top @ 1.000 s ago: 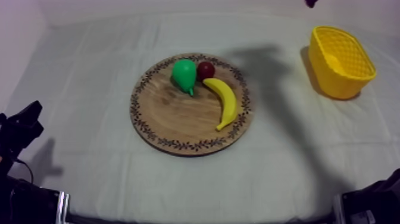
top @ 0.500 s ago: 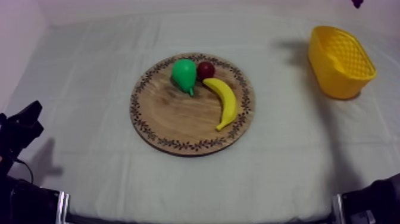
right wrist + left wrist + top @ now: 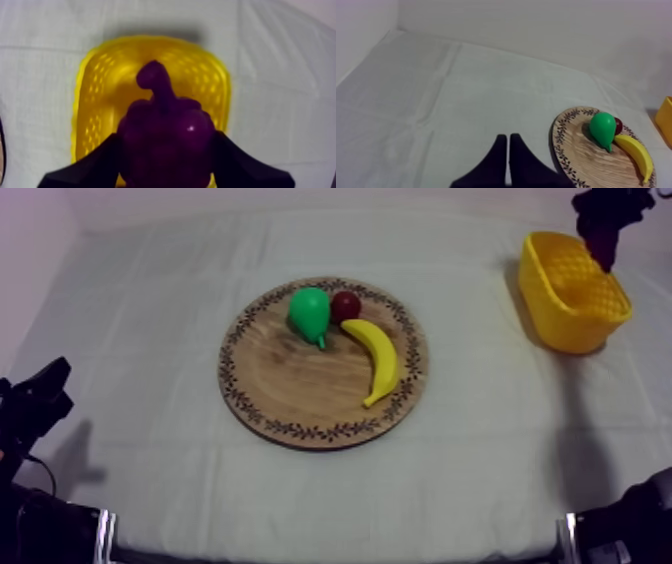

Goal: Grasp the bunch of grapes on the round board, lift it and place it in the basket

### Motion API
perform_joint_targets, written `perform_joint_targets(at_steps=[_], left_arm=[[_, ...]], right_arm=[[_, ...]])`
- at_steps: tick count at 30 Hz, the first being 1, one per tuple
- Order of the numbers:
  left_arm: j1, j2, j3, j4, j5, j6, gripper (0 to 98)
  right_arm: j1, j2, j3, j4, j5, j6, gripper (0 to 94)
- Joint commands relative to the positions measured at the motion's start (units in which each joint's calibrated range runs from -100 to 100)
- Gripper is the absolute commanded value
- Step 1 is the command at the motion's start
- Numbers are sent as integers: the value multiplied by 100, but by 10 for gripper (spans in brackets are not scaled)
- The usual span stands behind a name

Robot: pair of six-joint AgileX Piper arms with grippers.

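Since half a second ago the right jaws, clenched on the bunch of grapes (image 3: 165,135), have dropped further into the top view at 1 o'clock, and now hold the bunch over the hollow of the yellow basket (image 3: 568,323). The round wooden board (image 3: 290,388) in the middle of the bench (image 3: 140,298) keeps its pear (image 3: 309,312), small red fruit (image 3: 346,305) and banana (image 3: 380,360) unmoved. The left jaws rest at 8 o'clock, pressed together on nothing.
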Motion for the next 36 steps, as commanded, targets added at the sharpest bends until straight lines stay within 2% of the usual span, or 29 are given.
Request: perform_joint_targets(at_steps=[1,4,12,16,24,31,36], left_arm=[[0,0,-2,-4,-5,-1,1],[0,0,-2,-4,-5,-1,1],[0,0,-2,-4,-5,-1,1],[0,0,-2,-4,-5,-1,1],[0,0,-2,-4,-5,-1,1],[0,0,-2,-4,-5,-1,1],[0,0,-2,-4,-5,-1,1]], right_arm=[[5,260,28,-39,30,11,316],[21,587,23,-75,88,40,344],[74,1150,-35,-123,208,78,615],[80,1134,-52,-130,197,47,678],[-9,184,317,-75,-218,-1,674],[-73,-1307,1071,52,-1057,-242,592],[-12,-2428,1779,30,-1568,-272,552]])
